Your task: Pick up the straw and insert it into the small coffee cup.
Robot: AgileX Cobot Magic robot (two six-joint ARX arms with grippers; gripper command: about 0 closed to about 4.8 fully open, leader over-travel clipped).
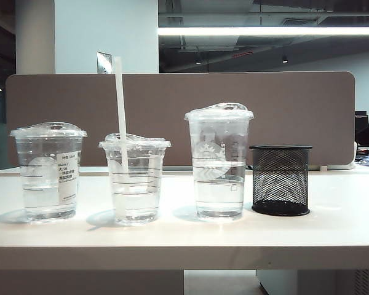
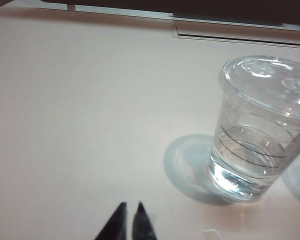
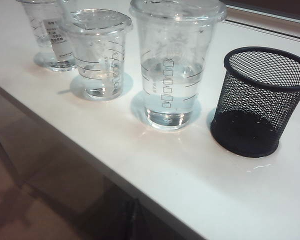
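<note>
White straw [image 1: 120, 117] stands in small coffee cup [image 1: 134, 178]; left claw [image 2: 129, 216] closed, right claw closed.

The straw's [image 1: 120, 110] lower end blurs inside the small coffee cup [image 1: 135, 178]; the right gripper is seemingly out of frame.

Four items in row on tabletop [image 1: 332, 230], exterior view, left to right: labelled cup [image 1: 48, 171], small coffee cup [image 1: 135, 179], tallest cup [image 1: 219, 163], mesh pen holder [image 1: 281, 179]. Straw [image 1: 120, 110] stands in small coffee cup, through lid, leaning slightly left, top above all cups. Partition panel [image 1: 295, 104] behind row. Left gripper [image 2: 129, 220] low over tabletop, near one lidded cup [image 2: 257, 127], apart from it. Right gripper off tabletop edge, before tallest cup
</note>
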